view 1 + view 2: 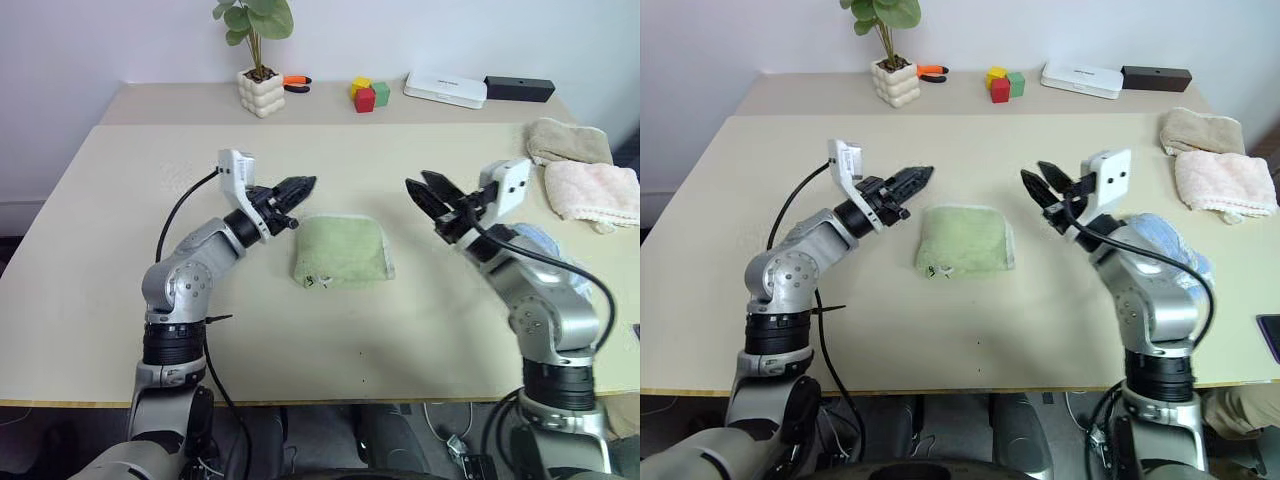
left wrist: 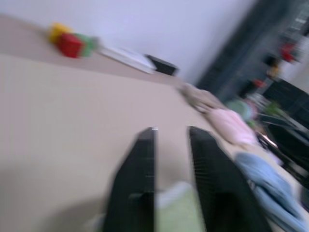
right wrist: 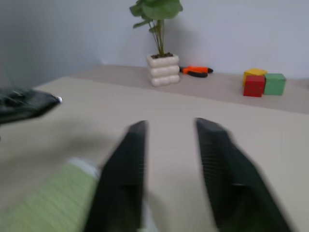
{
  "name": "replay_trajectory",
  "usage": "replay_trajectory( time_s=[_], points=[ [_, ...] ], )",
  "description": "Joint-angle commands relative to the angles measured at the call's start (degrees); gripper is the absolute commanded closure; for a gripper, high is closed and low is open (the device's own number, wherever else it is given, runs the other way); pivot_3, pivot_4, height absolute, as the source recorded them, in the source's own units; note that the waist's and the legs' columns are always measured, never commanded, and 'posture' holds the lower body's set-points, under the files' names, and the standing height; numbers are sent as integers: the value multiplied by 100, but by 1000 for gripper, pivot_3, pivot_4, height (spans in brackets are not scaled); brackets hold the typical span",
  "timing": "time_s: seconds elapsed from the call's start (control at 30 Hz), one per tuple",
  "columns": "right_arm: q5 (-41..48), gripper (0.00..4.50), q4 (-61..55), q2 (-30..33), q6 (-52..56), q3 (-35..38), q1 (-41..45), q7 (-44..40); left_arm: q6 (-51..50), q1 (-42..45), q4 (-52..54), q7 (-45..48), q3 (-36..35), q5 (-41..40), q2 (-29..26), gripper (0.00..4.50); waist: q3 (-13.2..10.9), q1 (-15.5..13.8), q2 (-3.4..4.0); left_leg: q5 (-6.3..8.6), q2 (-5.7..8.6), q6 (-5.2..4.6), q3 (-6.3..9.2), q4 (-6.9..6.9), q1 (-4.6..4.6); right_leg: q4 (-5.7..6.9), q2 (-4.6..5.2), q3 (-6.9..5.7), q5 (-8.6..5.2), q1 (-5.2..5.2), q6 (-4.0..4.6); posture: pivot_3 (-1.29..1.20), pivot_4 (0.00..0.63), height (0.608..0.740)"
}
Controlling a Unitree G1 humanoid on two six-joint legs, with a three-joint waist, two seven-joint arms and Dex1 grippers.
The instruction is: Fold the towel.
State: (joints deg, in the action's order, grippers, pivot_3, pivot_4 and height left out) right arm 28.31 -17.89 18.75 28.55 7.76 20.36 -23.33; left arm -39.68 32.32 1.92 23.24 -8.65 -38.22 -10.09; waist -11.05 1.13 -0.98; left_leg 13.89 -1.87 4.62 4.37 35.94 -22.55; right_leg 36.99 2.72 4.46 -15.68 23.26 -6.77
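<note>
The green towel [image 1: 342,252] lies folded into a compact pad in the middle of the worktop [image 1: 120,300], so the fold looks done, at most a tidy-up left. It is nearly square, slightly longer across; the rounded fold edge faces the robot's left, the small dark mark sits at the near left corner. Left claw [image 1: 303,185] is slightly open, empty, above the towel's left edge. Right claw [image 1: 425,189] hangs spread, empty, off its right.
</note>
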Motion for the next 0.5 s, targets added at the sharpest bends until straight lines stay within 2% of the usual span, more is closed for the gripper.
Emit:
replay_trajectory(
  time_s=[0.03, 0.27, 0.5],
  points=[
    [-259, 4469, -481, -459, -83, -376, -46, 574, 352, 104, -43, -200, 135, 213, 307, 4500, 0, -15, 0, 0, 0, 0, 0, 1, -2, 0, 0, -1, 0, 0, 0, 0, 150, 740],
    [-865, 4469, -563, -875, -303, -1026, -561, 972, 315, -50, 226, -371, 380, 214, 821, 4500, 0, -12, 0, 0, 2, 0, 2, 2, -6, -1, 1, -3, 0, 2, -1, 0, 150, 740],
    [-1852, 4469, 292, -1010, -712, -1425, -697, 1405, 632, -294, -201, -302, 642, 730, 734, 4500, 0, 48, 0, 0, 1, 0, 2, 0, 2, 5, -2, -1, 1, 3, 0, 0, 150, 740]
  ],
)
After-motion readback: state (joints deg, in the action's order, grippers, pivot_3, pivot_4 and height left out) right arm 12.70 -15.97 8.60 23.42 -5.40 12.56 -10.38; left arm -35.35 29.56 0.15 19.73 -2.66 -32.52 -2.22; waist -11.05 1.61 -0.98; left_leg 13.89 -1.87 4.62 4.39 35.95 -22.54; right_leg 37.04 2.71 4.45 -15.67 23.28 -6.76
